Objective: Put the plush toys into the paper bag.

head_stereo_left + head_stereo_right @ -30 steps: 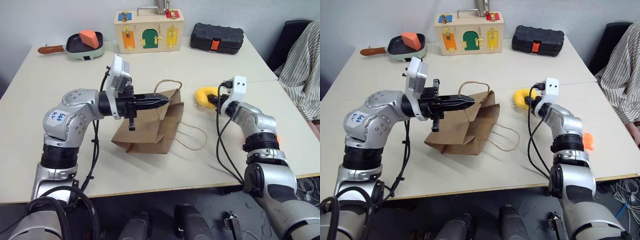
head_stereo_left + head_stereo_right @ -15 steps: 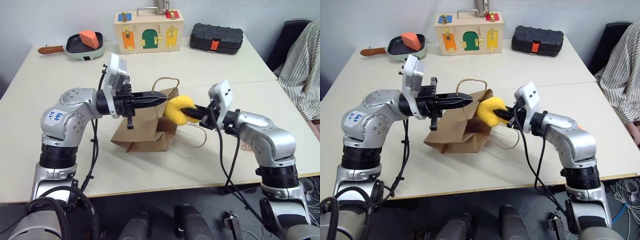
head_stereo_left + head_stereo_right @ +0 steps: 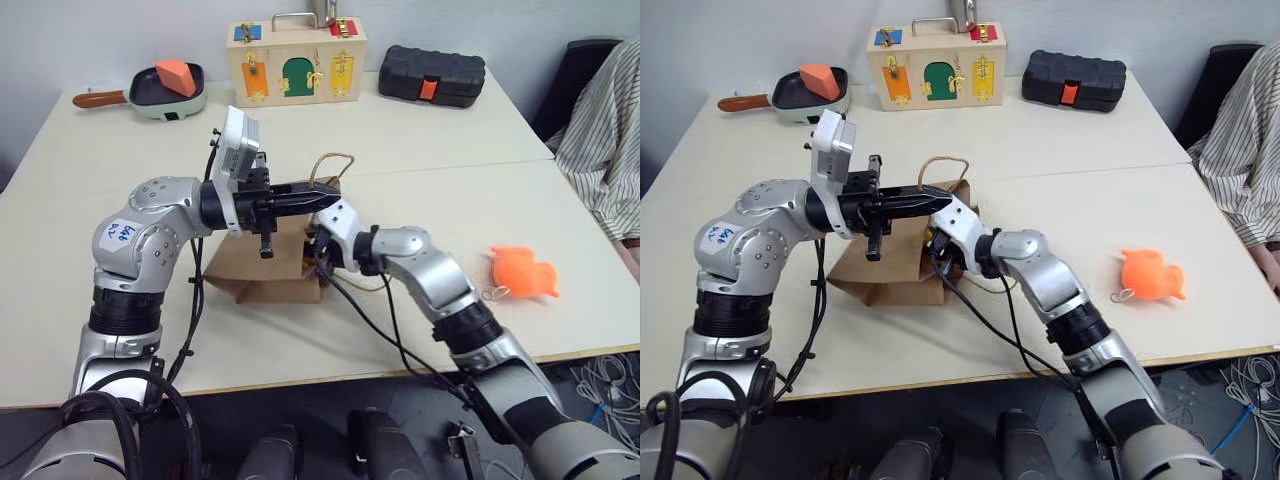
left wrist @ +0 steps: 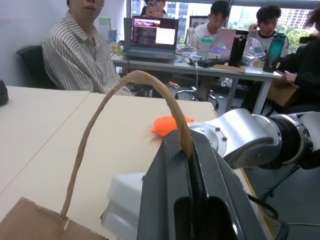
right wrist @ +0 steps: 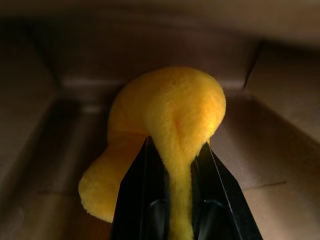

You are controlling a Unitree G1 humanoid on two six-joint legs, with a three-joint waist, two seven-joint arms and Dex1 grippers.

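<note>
beige tabletop: your left gripper clamps brown kraft paper bag cord handle; right gripper pinches fuzzy yellow plush inside; fuzzy orange plush outside.

A pale table carries the paper bag just under the left gripper, an orange plush toy well apart, plus a pan, wooden lock box and black case beyond.
</note>
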